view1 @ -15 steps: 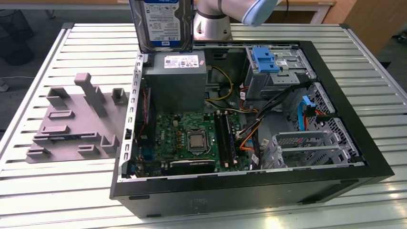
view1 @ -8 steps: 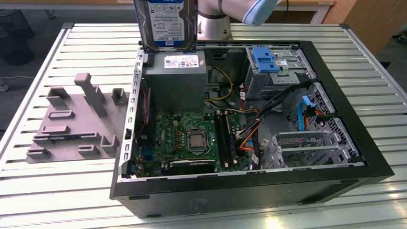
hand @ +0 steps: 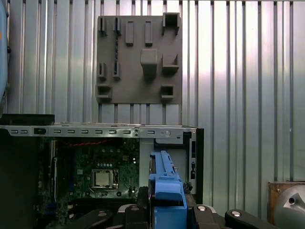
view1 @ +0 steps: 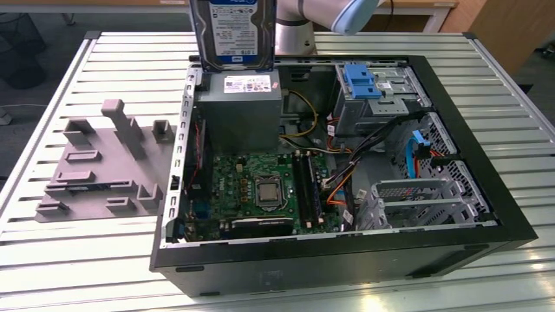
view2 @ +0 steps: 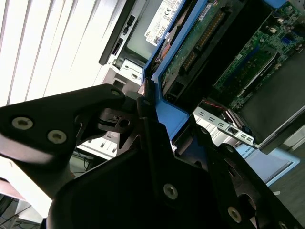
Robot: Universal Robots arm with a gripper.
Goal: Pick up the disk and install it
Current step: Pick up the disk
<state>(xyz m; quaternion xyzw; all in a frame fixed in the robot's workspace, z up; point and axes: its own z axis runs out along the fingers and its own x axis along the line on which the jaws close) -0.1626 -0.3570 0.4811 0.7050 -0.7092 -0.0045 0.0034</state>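
Silver rectangular metal disk (view1: 232, 29) with white-and-blue label, upright, its lower edge just above the grey power-supply box (view1: 238, 114) inside the open black tower case (view1: 485, 214). Green motherboard (view1: 251, 185) exposed. Blue plastic bracket (view1: 362, 81) in drive cage. Grey moulded fixture plate (view1: 104, 162) on slatted metal table (view1: 69, 260), to the exterior view's left of the case.

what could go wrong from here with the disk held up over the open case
1. The claw grips the disk by the edge of its blue frame, upright and high by the grey box. If the frame slips, the disk could fall onto that box or the circuit board.
2. Loose cables cross the case beside the metal cages. The disk might snag them going in.
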